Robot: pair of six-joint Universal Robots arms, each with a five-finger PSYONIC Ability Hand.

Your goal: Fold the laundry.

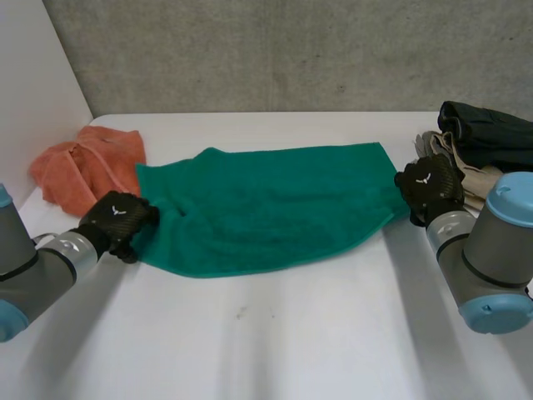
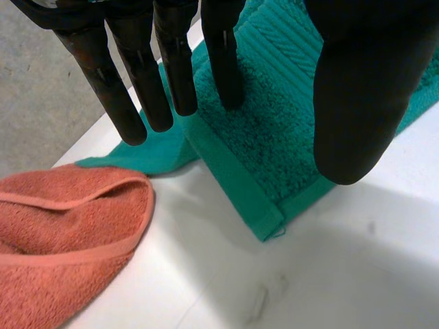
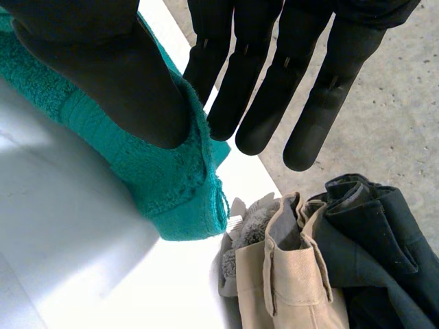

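green terry towel (image 1: 275, 208) lies spread wide, its edges rumpled.

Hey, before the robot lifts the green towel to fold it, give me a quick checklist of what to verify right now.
1. Green towel spread out on the table: ok, a few wrinkles.
2. Left hand at the towel's near-left corner: ok.
3. Left hand gripping that corner: not ok. Its fingers are straight, the thumb is apart, and the towel lies flat beneath.
4. Right hand at the towel's right corner: ok.
5. Right hand's grip on the towel: ok.
6. Room at the sides: not ok. The orange towel lies right beside the left edge, and the clothes pile lies beside the right corner.
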